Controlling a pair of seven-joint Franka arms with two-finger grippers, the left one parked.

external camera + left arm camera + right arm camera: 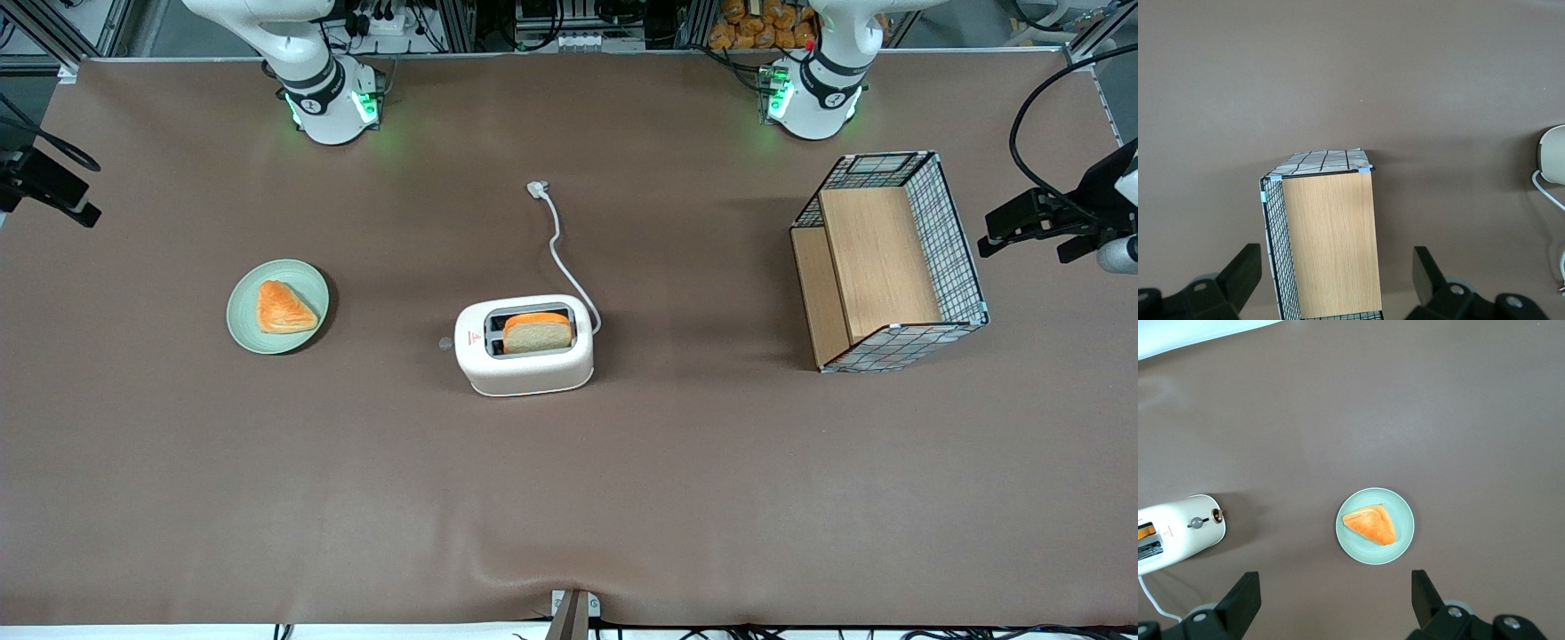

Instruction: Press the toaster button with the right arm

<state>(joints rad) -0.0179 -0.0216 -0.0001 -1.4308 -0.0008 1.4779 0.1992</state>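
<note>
Toaster point(524, 356) at mid-bench, with the working hand point(1331, 603) held high above the plate point(1398, 547).

The 2-slot toaster is seen on the brown bench point(569, 498); 1 slice of bread point(537, 333) is lodged in the slot nearer the front camera. The button point(445, 343) is shown projecting from the short end facing the plate, untouched, and reappears in the right wrist view point(1197, 522). The white cord point(562, 253) is trailed away from the front camera. A triangular pastry point(283, 308) is carried on the green plate, well apart from the toaster. The hand's 2 fingers point(1241, 597) are spread wide, nothing gripped. A wire basket point(889, 262) is placed toward the parked arm's end.
</note>
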